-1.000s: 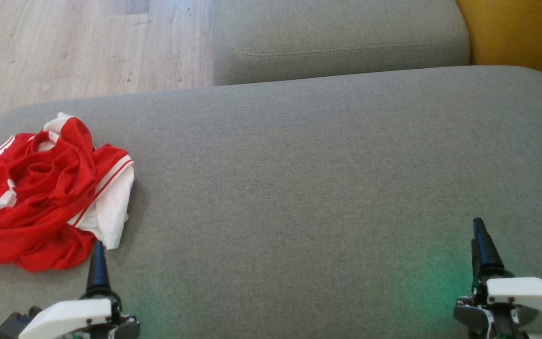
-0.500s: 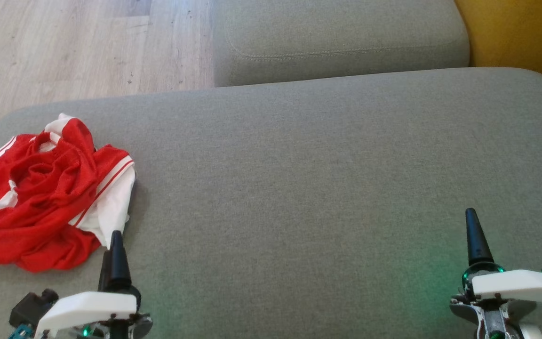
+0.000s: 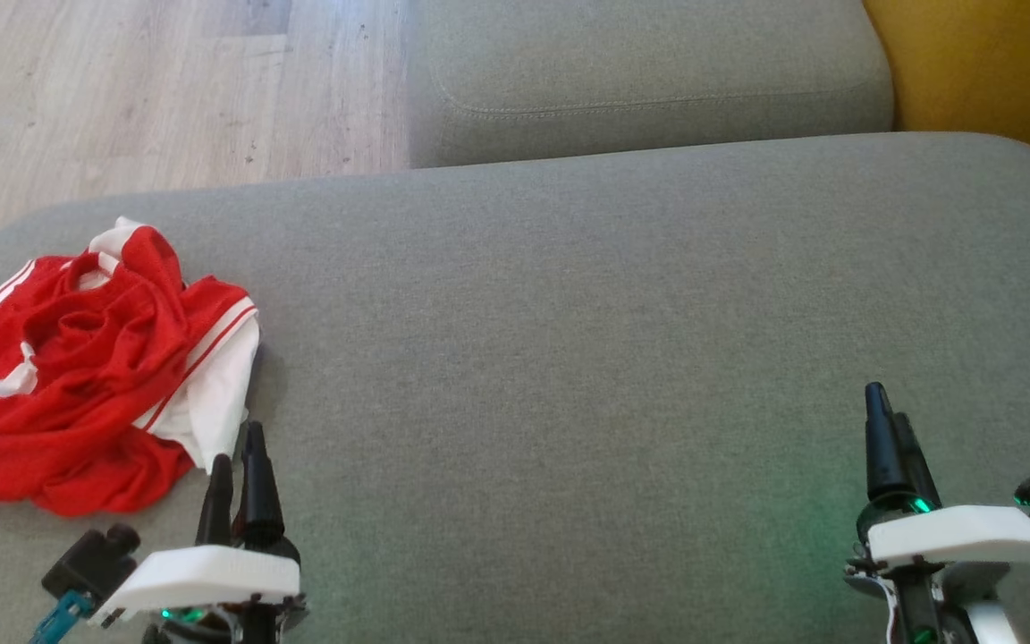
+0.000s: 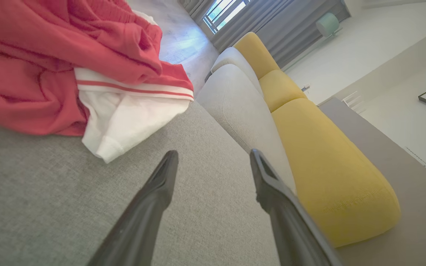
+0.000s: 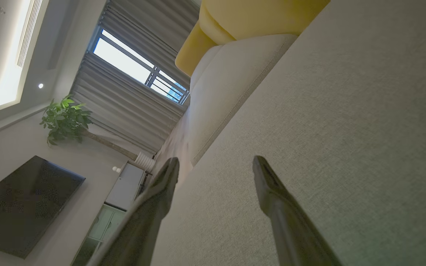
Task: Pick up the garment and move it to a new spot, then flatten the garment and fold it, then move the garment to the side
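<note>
A red-and-white garment point(image 3: 77, 376) lies bunched in a loose heap on a grey sofa seat point(image 3: 569, 313), ahead of the robot's left pincer point(image 3: 237, 444) and off to its left. Its nearest white corner point(image 3: 211, 429) is just beside the fingertips but, in the left wrist view, not touching them. The heap is crumpled too thoroughly to show a true long axis. At most its red bulk stretches away from the left pincer toward the seat's left edge, where part of it appears to reach the rim. The left pincer stands released, its two dark fingers spread with only grey upholstery between them, pointing past the white corner rather than at it. The right pincer point(image 3: 887, 402), likewise released and holding nothing, is poised well apart from the garment, with the whole breadth of the seat between them. By that layout the left arm is plainly the nearer. The pick-up, not yet begun, looks to turn on swinging that pincer leftward and forward over the folds before it closes. Beyond both pincers sit a second grey cushion point(image 3: 649, 80), a yellow cushion point(image 3: 989, 63) ahead of the right pincer, and a wooden floor point(image 3: 122, 89) ahead of the left.
</note>
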`<state>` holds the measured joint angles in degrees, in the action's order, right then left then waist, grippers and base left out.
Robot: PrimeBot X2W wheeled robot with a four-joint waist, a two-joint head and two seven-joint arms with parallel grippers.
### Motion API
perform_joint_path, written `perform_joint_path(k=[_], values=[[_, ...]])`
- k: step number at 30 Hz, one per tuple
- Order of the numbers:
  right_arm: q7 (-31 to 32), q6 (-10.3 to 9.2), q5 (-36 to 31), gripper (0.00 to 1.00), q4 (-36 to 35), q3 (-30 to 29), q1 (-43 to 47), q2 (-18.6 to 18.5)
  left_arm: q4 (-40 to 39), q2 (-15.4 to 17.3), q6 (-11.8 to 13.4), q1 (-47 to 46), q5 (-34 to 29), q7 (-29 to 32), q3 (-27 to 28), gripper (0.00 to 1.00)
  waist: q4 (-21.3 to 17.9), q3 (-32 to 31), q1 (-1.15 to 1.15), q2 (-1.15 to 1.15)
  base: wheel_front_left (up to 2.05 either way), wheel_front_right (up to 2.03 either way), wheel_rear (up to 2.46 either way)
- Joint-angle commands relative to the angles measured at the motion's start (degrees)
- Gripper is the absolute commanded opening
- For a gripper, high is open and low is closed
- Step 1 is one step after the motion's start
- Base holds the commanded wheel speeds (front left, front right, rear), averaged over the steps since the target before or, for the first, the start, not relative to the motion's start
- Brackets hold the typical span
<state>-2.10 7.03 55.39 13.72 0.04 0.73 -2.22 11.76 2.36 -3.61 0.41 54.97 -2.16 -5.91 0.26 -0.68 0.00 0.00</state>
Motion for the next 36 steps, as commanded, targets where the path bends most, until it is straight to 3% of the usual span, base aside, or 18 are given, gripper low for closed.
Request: perform_joint_path(k=[1,26,36], values=[[-0.76,0.2,-1.54,1.0,-2.3,1.02,-1.15,-0.3,-2.48,0.35,0.22,-1.62,-1.68,-0.64,0.3,1.0,0.02,0.0,0.0,0.0,0.0,0.0,0.0],[-5.15,0.29,-19.94,1.0,-4.89,5.14,0.32,-0.51,-3.44,0.6,1.88,-0.5,-20.08,-5.06,-3.53,1.0,0.37,-1.42,0.0,0.0,0.0,0.0,0.0],[-6.84,0.33,-26.34,1.0,-5.87,6.69,0.62,-0.59,-3.61,0.48,2.3,0.04,-24.51,-6.76,-3.02,1.0,0.59,-1.5,0.0,0.0,0.0,0.0,0.0]])
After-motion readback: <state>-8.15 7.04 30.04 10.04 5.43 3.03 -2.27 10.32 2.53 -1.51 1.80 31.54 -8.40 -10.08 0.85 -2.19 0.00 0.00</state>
